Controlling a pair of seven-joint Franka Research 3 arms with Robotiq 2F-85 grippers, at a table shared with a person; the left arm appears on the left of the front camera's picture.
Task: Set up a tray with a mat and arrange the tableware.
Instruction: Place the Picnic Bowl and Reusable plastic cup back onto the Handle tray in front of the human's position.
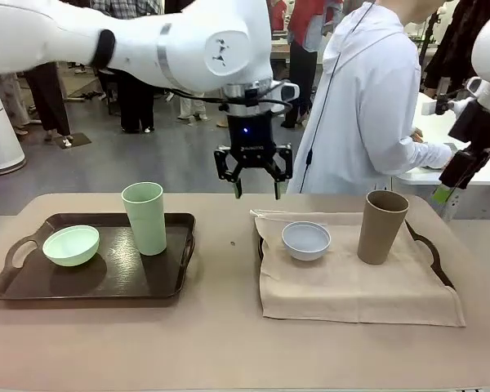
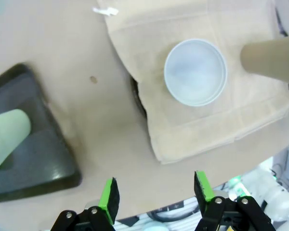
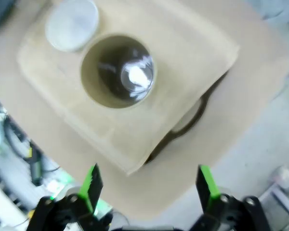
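Observation:
On the right, a beige mat (image 1: 351,282) covers a dark tray (image 1: 431,253). The greyish white bowl (image 1: 305,240) and the tan tumbler (image 1: 381,226) stand on the mat. A bare dark tray (image 1: 122,278) on the left holds the mint green bowl (image 1: 71,245) and the pale green tumbler (image 1: 144,217). My left gripper (image 1: 254,181) hangs open and empty above the table's far middle. In the left wrist view the left gripper (image 2: 156,190) looks down on the white bowl (image 2: 195,72). My right gripper (image 3: 148,184) is open, high up and to the right of the tan tumbler (image 3: 117,70).
A person in a white coat (image 1: 367,106) stands at the far side, turned toward a white table behind. A strip of bare tabletop (image 1: 224,261) runs between the two trays. The table's front is bare too.

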